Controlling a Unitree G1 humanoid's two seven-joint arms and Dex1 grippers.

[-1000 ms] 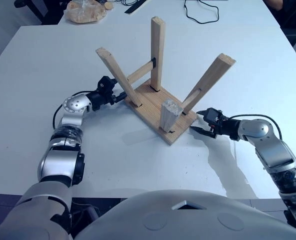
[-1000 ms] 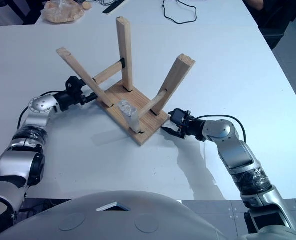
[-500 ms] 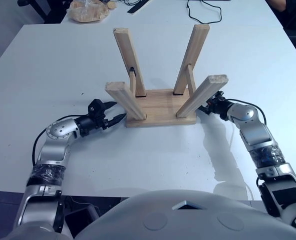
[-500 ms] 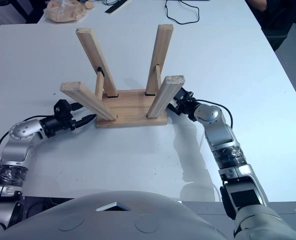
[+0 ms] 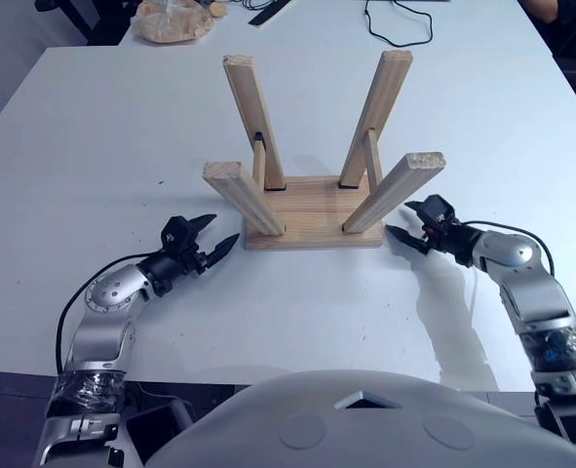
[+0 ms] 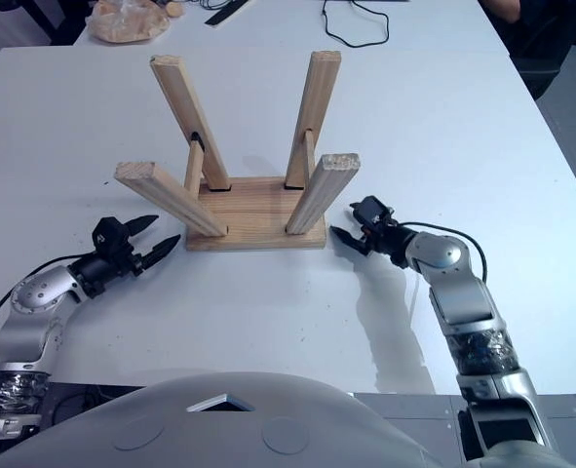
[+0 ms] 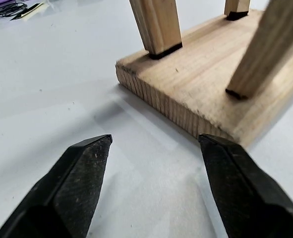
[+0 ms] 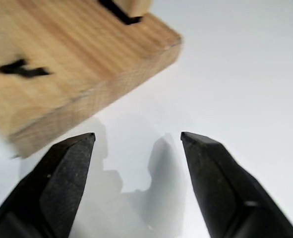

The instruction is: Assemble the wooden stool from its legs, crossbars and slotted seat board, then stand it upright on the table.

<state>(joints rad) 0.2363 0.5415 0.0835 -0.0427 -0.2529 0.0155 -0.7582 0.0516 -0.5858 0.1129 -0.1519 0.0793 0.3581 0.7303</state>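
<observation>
The wooden stool lies upside down on the white table, its seat board [image 5: 312, 210] flat and its legs [image 5: 251, 117] slanting upward. My left gripper [image 5: 212, 234] is open just off the board's left near corner, touching nothing. The left wrist view shows its black fingertips [image 7: 87, 158] apart, with the seat board [image 7: 205, 84] a short gap beyond them. My right gripper [image 5: 402, 219] is open beside the board's right near corner, under the near right leg [image 5: 390, 190]. In the right wrist view my right gripper [image 8: 137, 135] faces the seat board [image 8: 62, 64] and holds nothing.
A clear bag of food [image 5: 171, 19] lies at the table's far left edge and a black cable [image 5: 395, 24] at the far middle. Bare white tabletop [image 5: 297, 292] lies between the stool and me.
The stool turned from a skewed pose to square with me. Both grippers have since drawn back from the seat board's sides toward me and now hang open beside it.
</observation>
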